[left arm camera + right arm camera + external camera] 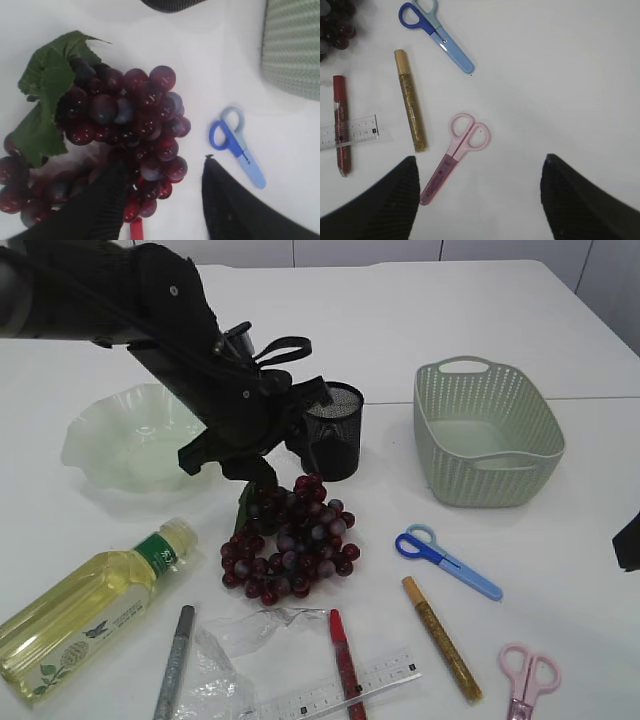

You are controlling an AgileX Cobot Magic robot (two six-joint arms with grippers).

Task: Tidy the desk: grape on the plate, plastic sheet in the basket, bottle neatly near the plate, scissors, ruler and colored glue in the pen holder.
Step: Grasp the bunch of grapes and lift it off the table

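A bunch of dark red grapes (pixel 290 550) with a green leaf lies mid-table. My left gripper (pixel 250 475) hovers over its stem end, open. In the left wrist view its fingers (pixel 165 165) straddle the lower grapes (pixel 125 115), the left finger above them. The pale green plate (pixel 120 435) is at the back left and the black mesh pen holder (pixel 335 430) is behind the grapes. My right gripper (pixel 479 159) is open and empty above the pink scissors (pixel 455 152). The bottle (pixel 90 605) lies at the front left.
A green basket (pixel 487 430) stands at the right. Along the front lie the plastic sheet (pixel 230 650), ruler (pixel 340 695), red glue (pixel 345 660), gold glue (pixel 440 637), a grey pen (pixel 175 650), blue scissors (pixel 447 562) and pink scissors (pixel 527 678).
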